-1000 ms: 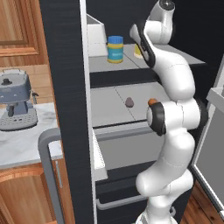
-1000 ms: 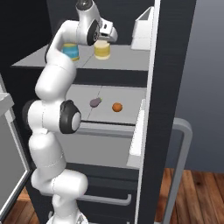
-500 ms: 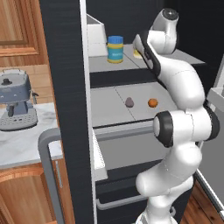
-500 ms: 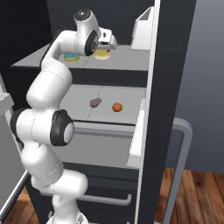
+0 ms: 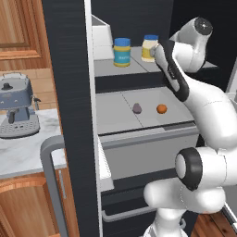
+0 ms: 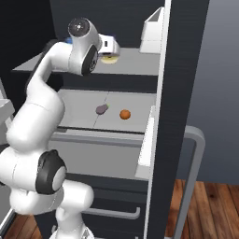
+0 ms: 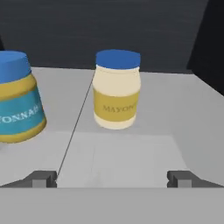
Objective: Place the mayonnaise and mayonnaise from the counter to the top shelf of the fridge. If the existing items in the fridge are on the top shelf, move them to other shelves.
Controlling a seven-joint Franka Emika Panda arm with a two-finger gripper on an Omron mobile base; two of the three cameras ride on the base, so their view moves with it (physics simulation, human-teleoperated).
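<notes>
Mayonnaise x2, both upright on the top shelf [image 5: 139, 67] of the fridge [image 5: 69, 69]: cream-yellow jar [image 7: 117, 89] w/ blue lid sits centre of the hand view, just right of the shelf's thin seam line; blue-label jar [image 7: 17, 105] at the left edge of that view, partly cut off, left of the seam. The two stand near each other but apart. In the left base view they show upper centre, blue-label jar [image 5: 121, 52] to the left, cream jar [image 5: 149, 47] to its right, just beside the arm's wrist. In the right base view the cream jar [image 6: 110, 58] peeks out under the hand, upper centre; blue-label one is mostly hidden behind the arm. Gripper [image 7: 111, 177] is at the bottom of the hand view, jaws wide apart w/ nothing between them, the tips low at left and right; cream jar stands clear beyond them, not touching. Lower shelf [image 5: 115, 115], mid-frame in the left base view, carries the greyish-purple lump [image 5: 137, 108] and the orange ball [image 5: 161, 109], near each other, not touching; same pair in the right base view, lump [image 6: 101, 109] left, ball [image 6: 124, 114] right, w/ a pale drawer front [image 5: 152, 139] below the shelf. Counter [image 5: 23, 152] sits lower left of the left base view, coffee machine [image 5: 17, 111] standing on it.
</notes>
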